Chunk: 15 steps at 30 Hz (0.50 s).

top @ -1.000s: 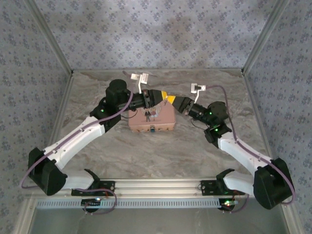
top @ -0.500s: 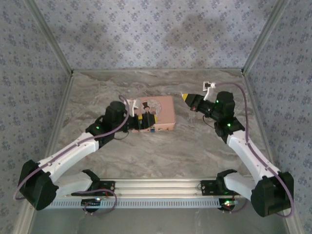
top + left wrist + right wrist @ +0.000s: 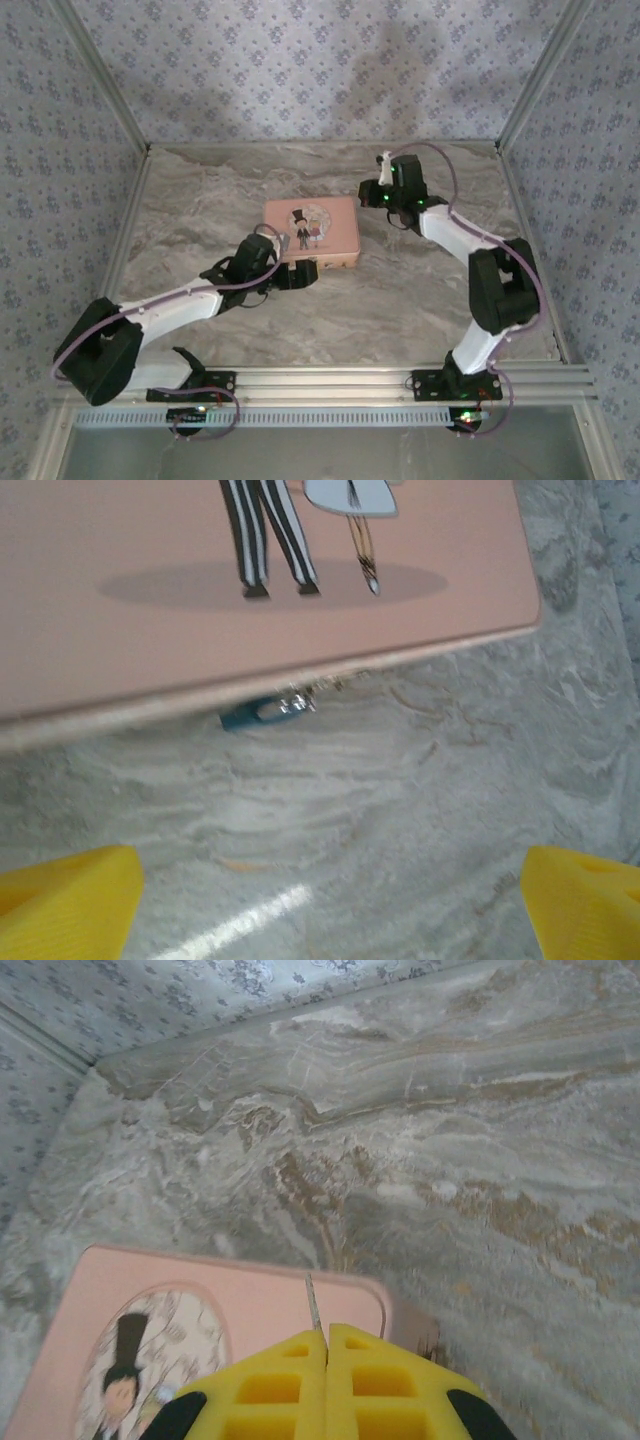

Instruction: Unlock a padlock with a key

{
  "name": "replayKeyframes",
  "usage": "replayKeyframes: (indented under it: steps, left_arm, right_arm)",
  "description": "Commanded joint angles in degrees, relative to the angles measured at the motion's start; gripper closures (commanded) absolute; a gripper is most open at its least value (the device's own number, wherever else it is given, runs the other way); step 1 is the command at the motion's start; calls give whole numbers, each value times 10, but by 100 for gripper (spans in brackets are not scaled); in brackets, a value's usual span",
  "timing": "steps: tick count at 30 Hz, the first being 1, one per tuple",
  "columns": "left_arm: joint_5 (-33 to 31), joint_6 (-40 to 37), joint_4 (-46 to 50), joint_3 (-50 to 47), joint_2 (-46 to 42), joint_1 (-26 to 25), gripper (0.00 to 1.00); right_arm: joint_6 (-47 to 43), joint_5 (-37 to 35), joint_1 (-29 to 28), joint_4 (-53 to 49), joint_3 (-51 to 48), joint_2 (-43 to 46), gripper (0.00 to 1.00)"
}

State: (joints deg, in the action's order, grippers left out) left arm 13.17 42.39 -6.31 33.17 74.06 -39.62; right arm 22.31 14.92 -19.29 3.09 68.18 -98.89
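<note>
Two arms, viewed one second after their pincers stood tip to tip above the pink tin (image 3: pixel 335 225). Since then they have parted. The left pincer (image 3: pixel 330 905) has gone from part-closed to fully wide and has dropped low onto the near side of the tin; its yellow fingertips (image 3: pixel 60 905) sit at the two lower corners of the left wrist view with bare desk (image 3: pixel 400 300) between them and nothing held. The right pincer (image 3: pixel 327 1350) has swung to the tin's far right corner. Its pads are pressed together, and a thin metal blade (image 3: pixel 313 1305) juts from the seam between them, presumably the key.

The reading suggested is that the key now rides in the right pincer, leaving the left free to steady the lock or the tin. No insertion has yet been made.

The padlock (image 3: pixel 262 711), small and bluish grey, hangs from the clasp at the middle of the tin's near edge, resting against the desk. It lies just ahead of the left pincer, left of the line between the open fingertips and not touched by either. From the right pincer it is well apart, on the opposite side of the tin, with the printed lid between blade and lock.
</note>
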Motion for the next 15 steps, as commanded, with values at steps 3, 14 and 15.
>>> replayKeyframes:
  steps: [3, 14, 15]
  left_arm:
    - [-24, -34, -52, 15, 32, 31, 3]
    - [2, -91, -82, 52, 84, 89, 2]
    - [5, -93, -87, 53, 88, 95, 2]
  right_arm:
    - [-52, -37, -8, -56, 129, -97, 100]
    - [-105, -74, -44, -154, 278, -235, 100]
    - [-109, -76, -48, -160, 281, -239, 100]
